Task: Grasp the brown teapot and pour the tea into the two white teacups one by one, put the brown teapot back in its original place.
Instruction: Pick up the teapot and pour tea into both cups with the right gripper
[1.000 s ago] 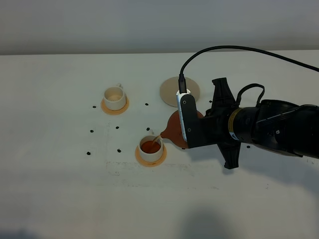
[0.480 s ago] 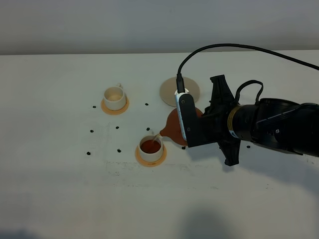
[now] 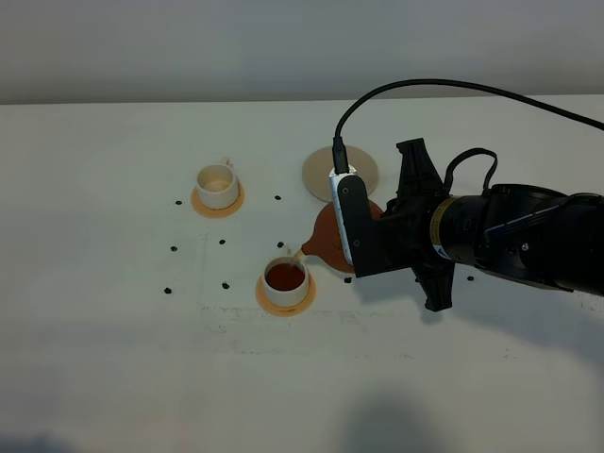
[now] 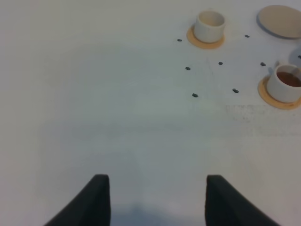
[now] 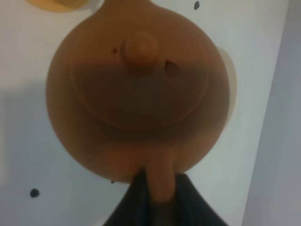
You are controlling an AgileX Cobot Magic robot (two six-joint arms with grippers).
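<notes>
Here the teapot [image 3: 326,236] hangs tilted above the desk [image 3: 113,330]. Its spout is just over the rim of the near cup [image 3: 286,279], which already holds red tea. The right wrist view shows the right claw [image 5: 160,197] clamped on the pot's handle, with the lid knob on the side away from it. So the pot's long axis, handle to spout, runs leftward from the claw toward that cup.

The coming move, as I judge it, turns on the far cup [image 3: 217,185]. It shows no red tea, and it sits on its saucer well apart from the spout, further left and further back on the desk. The pot must be carried that way, spout leading.

The coaster [image 3: 326,170] lies bare just behind the pot, close for the return. The left claw [image 4: 155,188] is spread apart over bare desk, well away from both cups, so the right arm is the nearer one.
</notes>
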